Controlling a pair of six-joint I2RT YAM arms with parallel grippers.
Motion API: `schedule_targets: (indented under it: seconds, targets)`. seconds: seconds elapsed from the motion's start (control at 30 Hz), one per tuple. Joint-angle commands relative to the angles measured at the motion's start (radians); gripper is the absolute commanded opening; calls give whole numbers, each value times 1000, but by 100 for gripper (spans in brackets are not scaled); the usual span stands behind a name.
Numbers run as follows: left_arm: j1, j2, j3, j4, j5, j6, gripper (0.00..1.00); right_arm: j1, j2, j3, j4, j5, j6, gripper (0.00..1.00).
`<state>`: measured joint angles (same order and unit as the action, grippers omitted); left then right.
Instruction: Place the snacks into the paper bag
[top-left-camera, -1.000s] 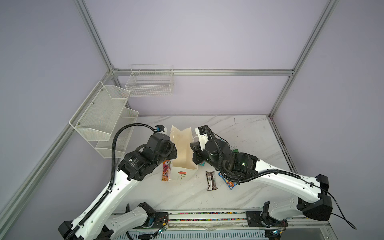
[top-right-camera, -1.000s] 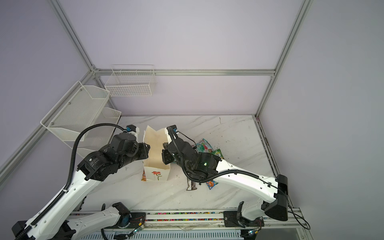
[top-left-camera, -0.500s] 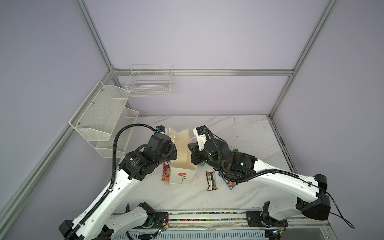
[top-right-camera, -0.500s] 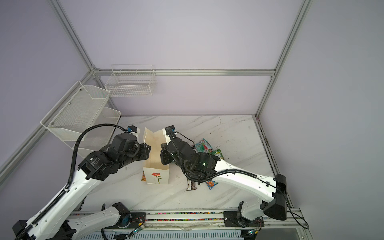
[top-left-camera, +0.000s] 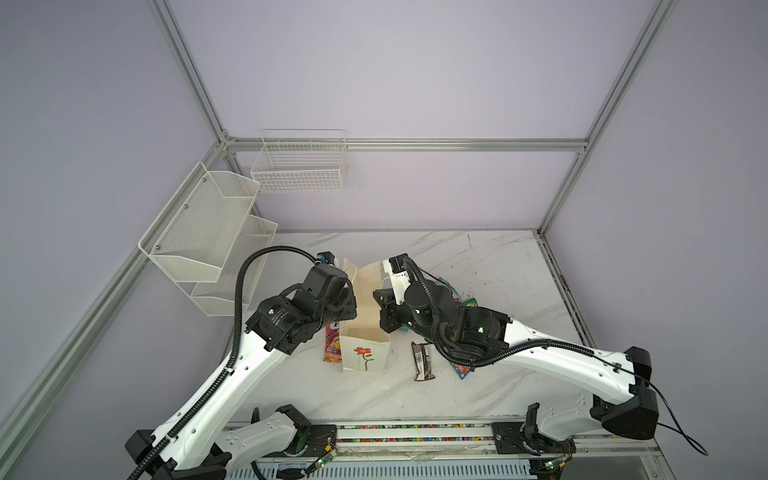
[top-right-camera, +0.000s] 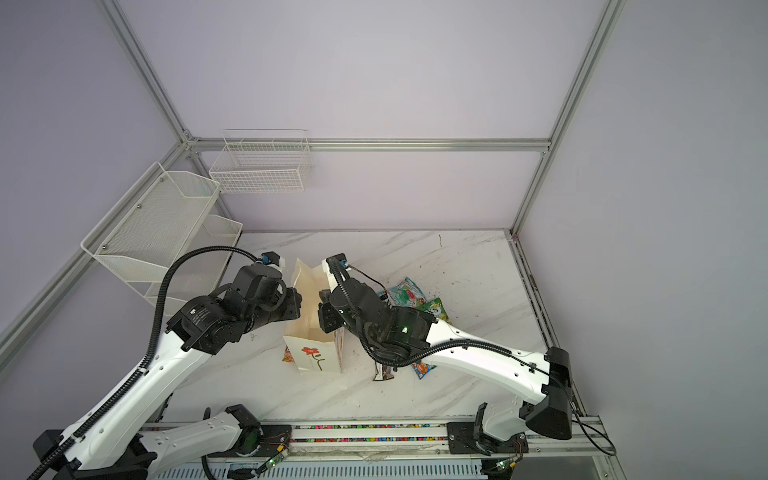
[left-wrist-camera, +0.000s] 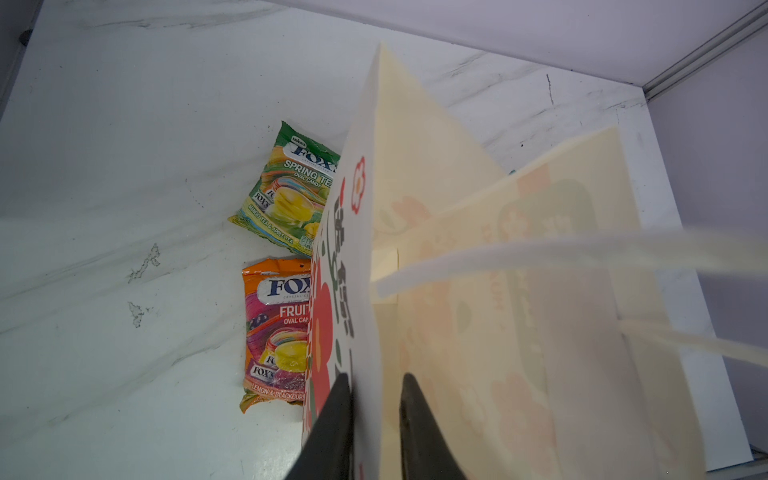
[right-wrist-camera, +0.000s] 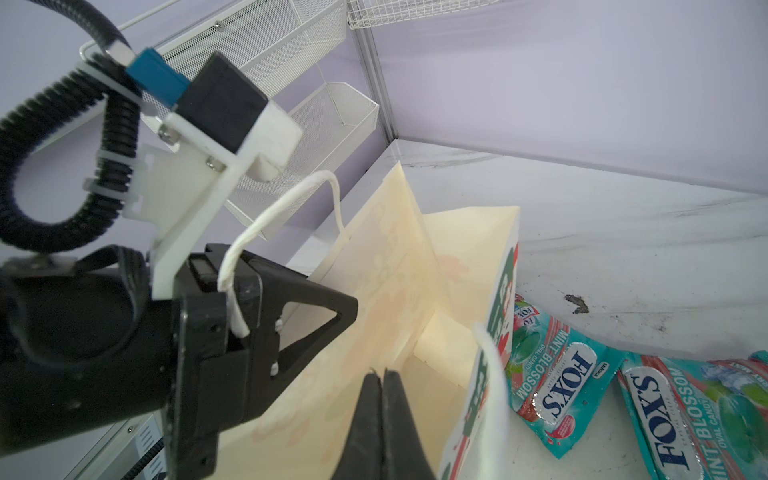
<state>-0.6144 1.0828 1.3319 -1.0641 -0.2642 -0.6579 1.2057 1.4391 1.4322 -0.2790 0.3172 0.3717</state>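
Note:
The paper bag (top-left-camera: 365, 332) (top-right-camera: 313, 353) stands open mid-table. My left gripper (left-wrist-camera: 376, 386) is closing on its left wall (left-wrist-camera: 457, 291), one finger outside and one inside. My right gripper (right-wrist-camera: 381, 376) is shut and empty, hanging in the bag's mouth (right-wrist-camera: 395, 270). An orange-purple FOX'S pouch (left-wrist-camera: 276, 328) (top-left-camera: 332, 343) and a green one (left-wrist-camera: 291, 191) lie against the bag's left side. To its right lie two teal pouches (right-wrist-camera: 552, 386) (right-wrist-camera: 698, 419), a green pouch (top-right-camera: 434, 309), the dark brown bar (top-left-camera: 422, 360) and the blue M&M's packet (top-left-camera: 461, 370), part-hidden under the right arm.
White wire baskets hang on the left wall (top-left-camera: 208, 232) and the back wall (top-left-camera: 299, 166). A metal rail (top-left-camera: 415, 428) runs along the table's front edge. A cord handle (right-wrist-camera: 274, 216) of the bag drapes over the left gripper's body.
The right gripper has moved a little leftward and down into the bag's mouth. The bag has shifted slightly on the table. The left gripper stays at the bag's left wall.

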Motion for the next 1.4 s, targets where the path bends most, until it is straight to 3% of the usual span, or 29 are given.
schedule_targets:
  seconds: [0.0,0.2,0.5,0.63,0.73,0.77,1.1,1.37]
  targets:
    - [5,-7,120,-18,-2,22,16,7,6,34,-1,29,-7,0]
    - [5,-3,145,-43,4,30,0,8,18,45,-17,60,-8,0]
    - [5,-4,153,-52,5,33,0,17,28,65,-24,52,-21,0]
    - [5,1,156,-51,5,33,23,18,15,51,-8,36,-21,0]
    - [5,6,155,-51,9,28,46,20,8,42,-5,32,-18,0]
    - [5,9,153,-51,9,28,48,21,8,41,-3,28,-19,0]
    - [5,24,183,-57,27,30,45,39,-4,51,-27,99,-10,0]
    - [5,30,179,-76,20,37,27,44,0,47,-28,118,-13,0]
